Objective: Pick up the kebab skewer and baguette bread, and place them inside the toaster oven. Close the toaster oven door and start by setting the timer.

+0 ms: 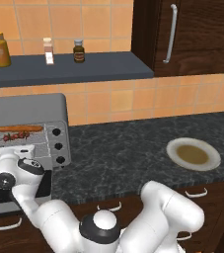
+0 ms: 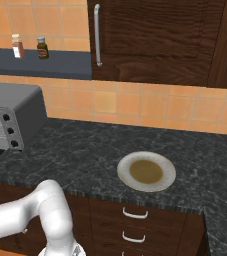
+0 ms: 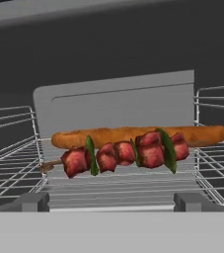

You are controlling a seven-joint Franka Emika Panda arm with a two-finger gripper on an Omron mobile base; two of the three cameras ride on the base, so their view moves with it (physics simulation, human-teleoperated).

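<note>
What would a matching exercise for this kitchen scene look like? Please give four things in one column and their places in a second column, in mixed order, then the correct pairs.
Things:
1. kebab skewer
2. baguette bread
3. plate
4. yellow jar

Places:
A. on the dark shelf above the toaster oven
B. on the wire rack, at the back
C. on the dark stone counter, right of the oven
D. on the wire rack, in front of the loaf

Pairs: 1-D, 2-B, 3-C, 4-A
</note>
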